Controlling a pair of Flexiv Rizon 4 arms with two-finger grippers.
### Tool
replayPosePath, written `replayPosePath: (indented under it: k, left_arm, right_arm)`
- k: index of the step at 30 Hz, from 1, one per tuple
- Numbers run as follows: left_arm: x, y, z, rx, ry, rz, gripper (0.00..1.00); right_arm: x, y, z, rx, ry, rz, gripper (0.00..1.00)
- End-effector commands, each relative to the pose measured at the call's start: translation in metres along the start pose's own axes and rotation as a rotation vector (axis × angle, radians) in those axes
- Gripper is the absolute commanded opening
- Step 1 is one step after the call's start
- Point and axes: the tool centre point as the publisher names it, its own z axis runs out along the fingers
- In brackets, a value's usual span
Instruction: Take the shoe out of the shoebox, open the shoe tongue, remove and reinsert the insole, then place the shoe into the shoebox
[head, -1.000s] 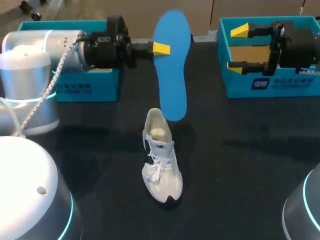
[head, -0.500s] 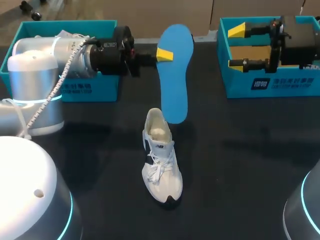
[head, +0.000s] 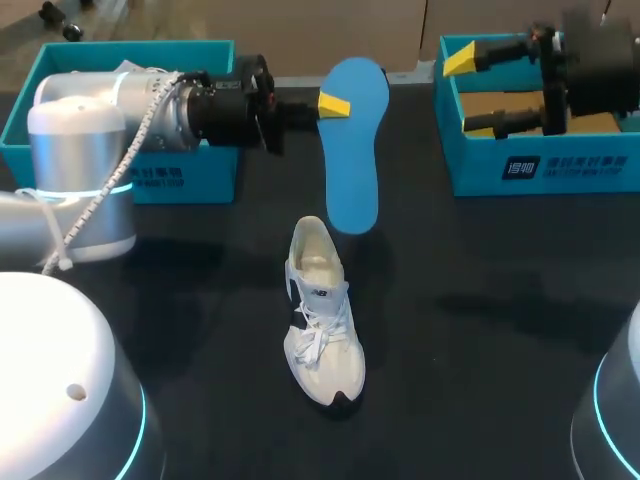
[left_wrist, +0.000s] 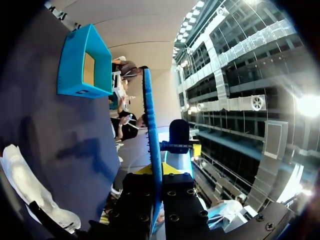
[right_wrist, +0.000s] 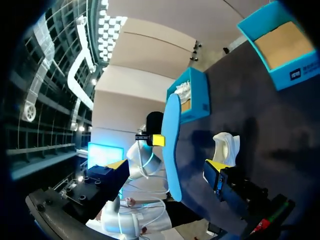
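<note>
In the head view the left gripper (head: 335, 103) reaches in from the upper left, clamped on the blue insole (head: 355, 170). One yellow tip lies on the insole's near face, close to its upper end. The insole hangs in the upper middle of the frame, its lower end just above the heel opening of the white shoe (head: 322, 315). The shoe lies on the dark table (head: 480, 300) at centre, toe toward the lower edge.

Over the last second the insole has shifted a little rightward and the left arm has swung with it. The right gripper (head: 468, 93), jaws apart and holding nothing, has drifted toward the upper right corner over the right shoebox (head: 540, 165). The removal looks done (the insole is fully clear of the shoe), so I judge reinsertion comes next. The left shoebox (head: 170, 175) sits behind the left arm.

In the left wrist view the insole (left_wrist: 150, 125) shows edge-on, pinched between the gripper's own fingers and running out ahead of them. The shoe (left_wrist: 25, 190) lies off to one side, below.

In the right wrist view the gripper's own yellow tips stand wide apart. The insole (right_wrist: 172, 135) is well ahead of them, probably out of reach, though depth is hard to judge here. The shoe (right_wrist: 226, 145) is beside the insole.
</note>
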Motion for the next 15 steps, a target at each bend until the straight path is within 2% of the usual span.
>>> replayPosePath:
  k: [1,15]
  left_arm:
    - [-0.001,-0.004,0.001,-0.005,-0.005,-0.003,0.00]
    - [-0.002,-0.009,-0.002,0.009,0.001,-0.031,0.00]
  right_arm:
    - [0.010,0.009,0.001,0.018,-0.143,0.000,1.00]
    - [0.034,0.017,0.007,0.023,-0.420,-0.027,1.00]
